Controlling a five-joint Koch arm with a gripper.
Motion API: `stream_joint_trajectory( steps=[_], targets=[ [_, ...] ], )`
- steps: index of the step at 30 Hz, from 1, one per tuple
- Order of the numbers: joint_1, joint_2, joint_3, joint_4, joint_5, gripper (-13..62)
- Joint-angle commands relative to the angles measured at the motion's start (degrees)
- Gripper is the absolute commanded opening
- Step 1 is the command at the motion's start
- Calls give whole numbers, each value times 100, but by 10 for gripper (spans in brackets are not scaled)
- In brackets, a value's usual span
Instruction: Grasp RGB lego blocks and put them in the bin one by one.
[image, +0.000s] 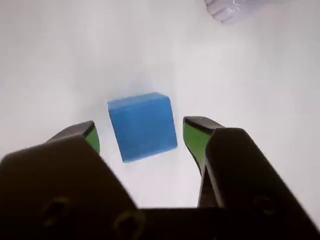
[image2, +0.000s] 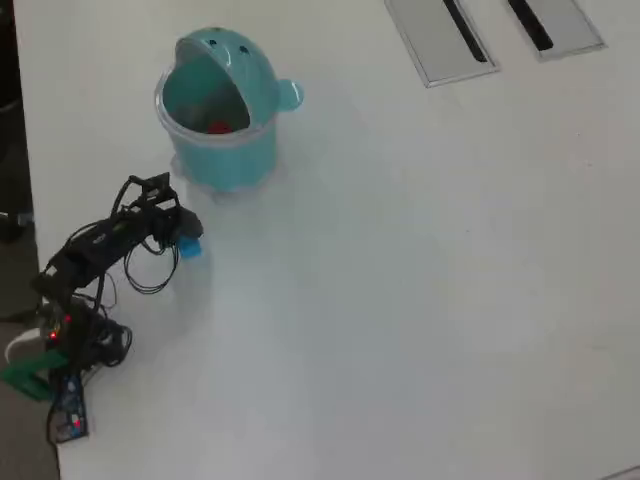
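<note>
In the wrist view we see, from left to right, one green-tipped finger (image: 90, 134), the blue block (image: 143, 126) and the other finger, so our gripper (image: 141, 131) stands with its fingers apart and the block between them, touched by neither as far as we can tell. We judge that we are at the grasp of the blue block: the next move calls for lowering a little further and closing squarely on its two side faces, then lifting and carrying it to the bin (image2: 222, 150). The block is close to a cube (so it has no real long axis), and it sits on the white table (image2: 420, 280) turned slightly, its near edge running up to the right in this view, so one finger may meet a corner first unless the wrist turns to match. In the overhead view the arm (image2: 100, 255) lies at the left, the block just beside the gripper, and the teal bin stands near, further up the picture, with something red showing inside it.
</note>
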Motion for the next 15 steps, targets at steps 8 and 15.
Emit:
stream_joint_trajectory(
  steps=[8,15],
  targets=[
    [9,-264,-70,-527,-53,265],
    [62,-334,-105,-510,-53,194]
  ],
)
